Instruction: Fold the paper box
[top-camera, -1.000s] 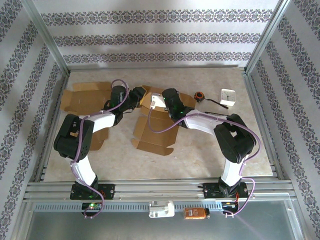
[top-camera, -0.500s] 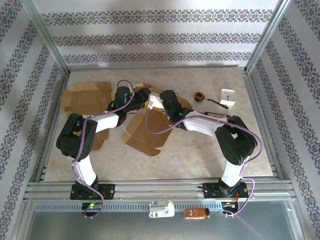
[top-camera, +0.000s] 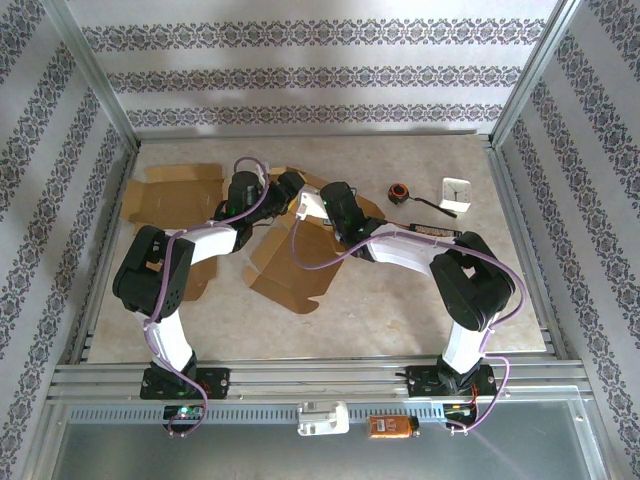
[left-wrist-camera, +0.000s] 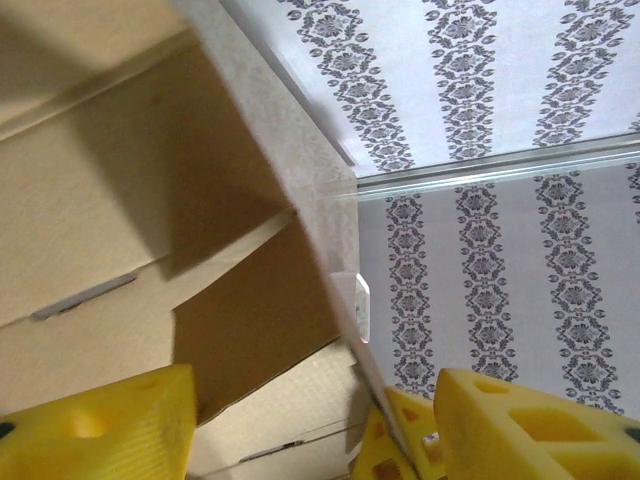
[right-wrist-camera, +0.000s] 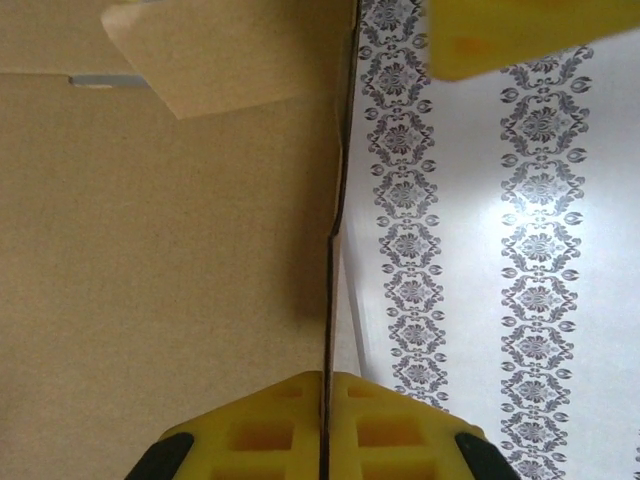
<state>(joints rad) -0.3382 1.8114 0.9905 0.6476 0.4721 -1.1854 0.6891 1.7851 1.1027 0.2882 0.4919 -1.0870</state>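
Nothing legible anywhere. The paper box (top-camera: 290, 265) pinched in the right gripper (right-wrist-camera: 325, 425) shows plain brown card. The white clock (top-camera: 457, 190), well to that gripper's right, and the orange item (top-camera: 392, 427) on the front rail (top-camera: 120, 412) carry marks too small to read.

Matt brown cardboard — paper box (top-camera: 290, 265); yellow with cut-out openings — right fingers (right-wrist-camera: 250, 435); smooth table (top-camera: 400, 310).
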